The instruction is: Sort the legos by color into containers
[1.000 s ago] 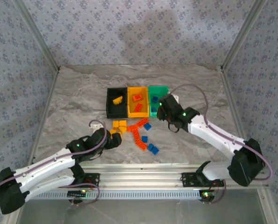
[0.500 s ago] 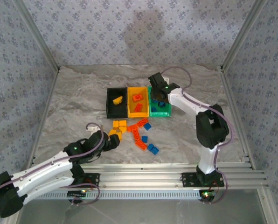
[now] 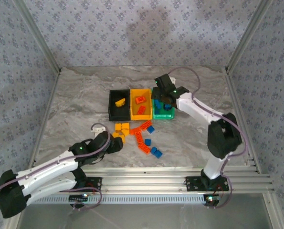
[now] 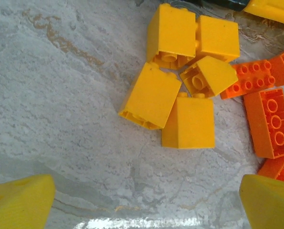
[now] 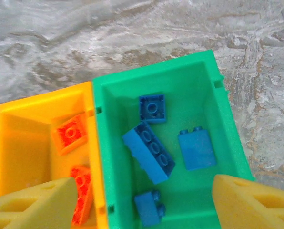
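Table [image 3: 75, 100]: black bin [image 3: 111, 106], orange-yellow bin [image 3: 141, 90], green bin [image 5: 151, 76] in a row. Right gripper [image 5: 142, 206] over green bin, jaws apart, empty; four blue legos [image 5: 149, 151] inside. Left gripper [image 4: 144, 206] spread wide, empty; yellow legos [image 4: 151, 95] at its 12 o'clock.

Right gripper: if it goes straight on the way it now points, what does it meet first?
Likely the long blue brick lying in the green bin, though depth is unclear.
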Controlling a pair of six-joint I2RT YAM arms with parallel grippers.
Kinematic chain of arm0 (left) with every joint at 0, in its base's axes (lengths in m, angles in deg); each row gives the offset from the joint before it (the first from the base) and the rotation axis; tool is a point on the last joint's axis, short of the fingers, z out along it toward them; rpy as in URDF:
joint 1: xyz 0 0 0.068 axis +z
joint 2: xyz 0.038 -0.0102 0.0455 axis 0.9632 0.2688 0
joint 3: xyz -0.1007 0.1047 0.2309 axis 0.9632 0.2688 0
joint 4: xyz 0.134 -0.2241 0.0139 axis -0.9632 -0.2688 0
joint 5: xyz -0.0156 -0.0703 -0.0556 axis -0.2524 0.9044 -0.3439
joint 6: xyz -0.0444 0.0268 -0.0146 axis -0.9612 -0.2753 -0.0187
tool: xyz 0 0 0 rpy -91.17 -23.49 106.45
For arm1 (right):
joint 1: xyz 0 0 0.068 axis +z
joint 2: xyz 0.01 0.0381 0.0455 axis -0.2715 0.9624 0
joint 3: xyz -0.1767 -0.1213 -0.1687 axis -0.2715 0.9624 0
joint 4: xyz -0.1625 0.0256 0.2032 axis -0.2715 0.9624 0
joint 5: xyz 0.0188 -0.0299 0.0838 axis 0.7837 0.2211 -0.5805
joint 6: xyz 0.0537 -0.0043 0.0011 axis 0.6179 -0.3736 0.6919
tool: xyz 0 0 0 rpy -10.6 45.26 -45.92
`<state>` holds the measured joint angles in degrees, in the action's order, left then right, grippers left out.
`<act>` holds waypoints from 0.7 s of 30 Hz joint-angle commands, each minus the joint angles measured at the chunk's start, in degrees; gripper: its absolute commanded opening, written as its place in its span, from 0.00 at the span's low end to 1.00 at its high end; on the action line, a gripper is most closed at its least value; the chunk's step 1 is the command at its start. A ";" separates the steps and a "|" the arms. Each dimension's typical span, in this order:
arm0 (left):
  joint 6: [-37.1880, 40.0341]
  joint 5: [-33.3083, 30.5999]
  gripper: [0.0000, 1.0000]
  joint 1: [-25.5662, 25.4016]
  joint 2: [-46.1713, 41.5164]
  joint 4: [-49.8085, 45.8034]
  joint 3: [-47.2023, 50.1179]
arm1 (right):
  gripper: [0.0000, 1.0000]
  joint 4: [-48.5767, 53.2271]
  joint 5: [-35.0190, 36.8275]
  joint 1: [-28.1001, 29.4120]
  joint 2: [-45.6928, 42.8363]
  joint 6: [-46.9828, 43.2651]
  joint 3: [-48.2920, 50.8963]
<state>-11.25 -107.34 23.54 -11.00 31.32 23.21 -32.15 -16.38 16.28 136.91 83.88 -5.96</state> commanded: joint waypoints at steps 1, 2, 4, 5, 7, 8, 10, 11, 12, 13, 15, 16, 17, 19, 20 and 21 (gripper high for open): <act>5.51 1.17 0.94 3.26 6.07 0.25 -4.87 | 0.77 -2.55 -0.08 2.39 -6.85 1.20 5.21; 6.66 2.09 0.91 4.43 8.24 1.17 -5.52 | 0.77 -2.70 -0.06 2.79 -8.04 1.47 6.55; 8.03 3.23 0.89 6.39 11.63 3.37 -6.11 | 0.77 -3.41 -0.38 3.36 -10.53 1.94 9.19; 8.95 3.51 0.88 7.20 13.10 5.02 -6.19 | 0.77 -3.71 -0.50 3.57 -11.60 2.18 9.98; 10.35 4.39 0.85 8.91 15.75 8.29 -6.46 | 0.77 -3.77 -0.52 3.88 -13.44 2.38 13.24; 10.96 4.85 0.83 9.95 17.24 9.68 -6.72 | 0.77 -3.74 -0.41 3.98 -14.07 2.40 13.94; 11.57 6.03 0.76 12.11 20.03 11.56 -7.28 | 0.77 -3.43 -0.19 4.00 -15.28 2.49 15.17; 11.89 6.42 0.73 12.94 21.27 12.18 -7.47 | 0.77 -3.28 -0.06 4.05 -15.97 2.50 15.74; 11.90 6.40 0.71 13.52 22.24 12.22 -7.84 | 0.77 -3.04 -0.01 3.92 -16.63 2.57 16.26; 12.08 6.37 0.69 13.98 23.09 12.23 -7.94 | 0.77 -2.88 0.07 4.00 -17.04 2.66 16.67; 12.17 5.72 0.66 14.19 23.96 11.82 -7.89 | 0.77 -2.76 0.20 3.92 -18.18 2.75 17.60; 11.93 5.19 0.64 14.23 24.15 11.20 -7.83 | 0.77 -2.80 0.32 3.91 -18.62 2.84 17.92; 11.52 4.42 0.62 14.41 24.25 10.25 -7.61 | 0.77 -2.88 0.32 3.83 -19.09 2.93 18.37; 10.47 3.22 0.58 14.89 23.63 8.48 -6.91 | 0.77 -3.19 0.21 3.74 -19.79 3.15 18.85; 10.13 2.81 0.56 15.16 22.84 7.95 -6.37 | 0.77 -3.37 0.08 3.74 -19.96 3.14 18.99; 9.86 2.66 0.55 15.37 21.86 7.51 -5.75 | 0.77 -3.62 -0.08 3.72 -20.04 3.13 19.04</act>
<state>-0.76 -102.45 37.94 12.37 42.57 16.35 -35.62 -16.79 20.02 118.27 86.00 12.49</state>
